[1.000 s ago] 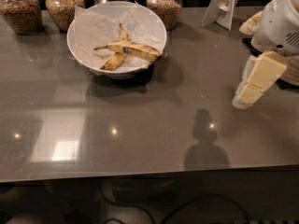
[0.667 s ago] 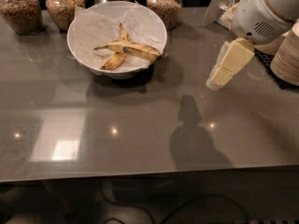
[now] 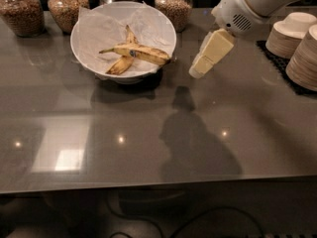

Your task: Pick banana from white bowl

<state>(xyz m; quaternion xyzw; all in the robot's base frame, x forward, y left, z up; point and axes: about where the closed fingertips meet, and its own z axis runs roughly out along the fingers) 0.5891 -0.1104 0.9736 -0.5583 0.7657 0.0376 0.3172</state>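
Observation:
The white bowl point(image 3: 84, 58), lined with crinkled white paper, stands on the grey counter at the back left. The long yellow banana point(image 3: 141, 53) lies across it, speckled brown, with a small dark sticker near its middle. A shorter, browner banana piece point(image 3: 123, 59) crosses under it. My gripper point(image 3: 198, 71) hangs from the white arm at the upper right. It is above the counter, to the right of the bowl and apart from it.
Several glass jars of brown grains point(image 3: 20, 11) stand along the back edge behind the bowl. Stacks of small cream bowls point(image 3: 292, 33) sit on a dark mat at the right edge. The counter's front edge point(image 3: 158, 185) runs across the lower part of the view.
The arm and gripper have moved left, from the right edge toward the bowl. The banana and bowl have not moved on the counter.

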